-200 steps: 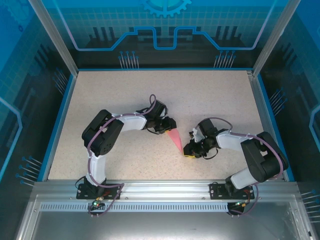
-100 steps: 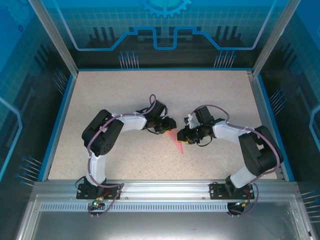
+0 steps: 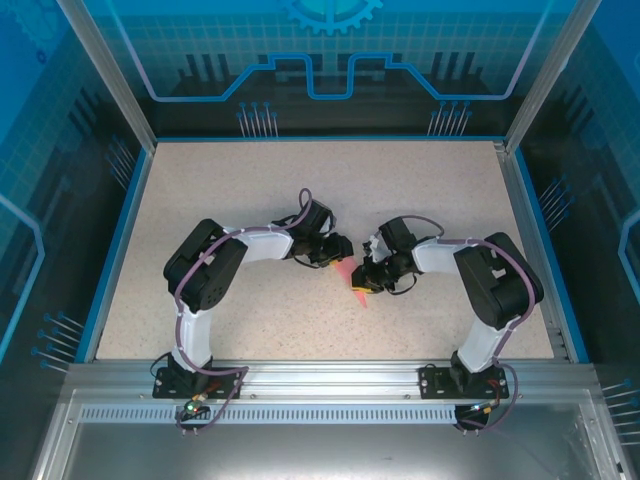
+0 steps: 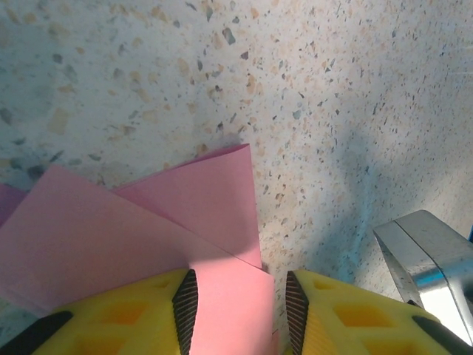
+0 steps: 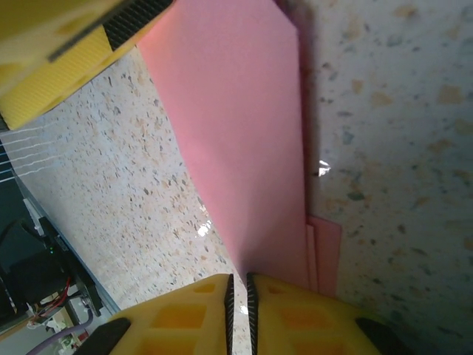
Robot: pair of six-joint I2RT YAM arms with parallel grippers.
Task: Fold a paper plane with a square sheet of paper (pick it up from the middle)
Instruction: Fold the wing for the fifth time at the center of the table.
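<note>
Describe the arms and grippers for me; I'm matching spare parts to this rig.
Both the left arm and right arm have bulky black joint housings joined by white links, with purple cables looped alongside. The left gripper and right gripper carry yellow fingers with moulded recesses and black ribbed inner pads.

The paper plane [image 4: 148, 229] is plain pink-red. The counter [image 3: 250, 180] is beige, speckled with grey and tan flecks — its border blue. The left claw [image 4: 238, 296] and right claw [image 5: 238, 288] have yellow fingers [image 4: 111, 318] with black ribbed pads [image 4: 186, 299].
</note>
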